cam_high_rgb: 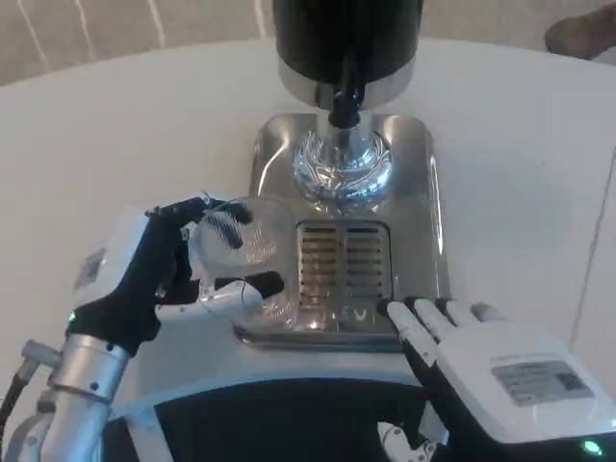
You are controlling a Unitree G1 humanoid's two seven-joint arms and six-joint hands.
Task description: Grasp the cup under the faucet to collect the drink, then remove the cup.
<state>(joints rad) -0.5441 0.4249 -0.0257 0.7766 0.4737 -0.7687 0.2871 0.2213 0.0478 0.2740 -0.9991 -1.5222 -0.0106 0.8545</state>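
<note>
A clear plastic cup [245, 258] is held in the air over the left edge of the steel drip tray [414, 173], left of the slotted grate [345, 262]. My left hand [159, 274] grips it, fingers wrapped around its near and far sides. The black faucet [345, 101] hangs from the dark drink dispenser [346, 38] over the shiny steel base, behind and to the right of the cup. My right hand [481, 371] hovers flat and open at the tray's front right corner, fingertips above its front edge, holding nothing.
The dispenser and tray stand in the middle of a white round table [115, 135]. A brown object [582, 34] shows at the far right edge. The table's dark front edge runs below the hands.
</note>
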